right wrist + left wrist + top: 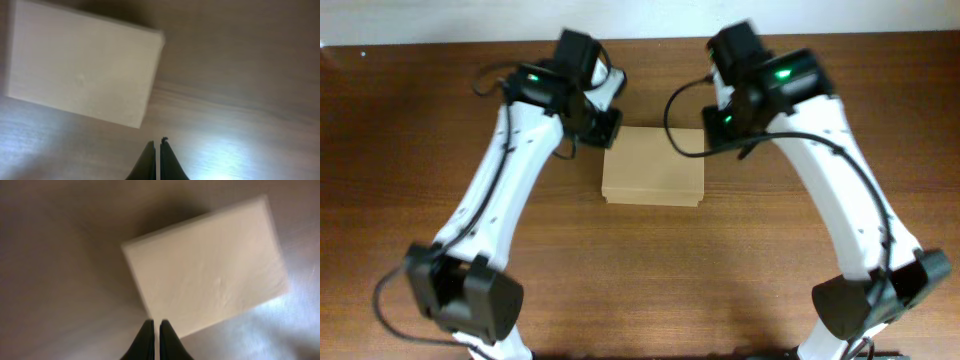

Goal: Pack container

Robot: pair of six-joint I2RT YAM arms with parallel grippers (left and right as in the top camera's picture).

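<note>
The box (pixel 653 165) lies flat at the middle of the counter (pixel 420 150), lid on, between the two arms. Its contents cannot be seen. The left claw (pixel 156 326) is clenched on nothing, with its tips at the box's far left corner; contact is uncertain. The right claw (pixel 156 145) is likewise clenched and empty, over bare wood just beside a box corner. Judgement: the arms flank the box's far corners. Packing looks nearly complete.
</note>
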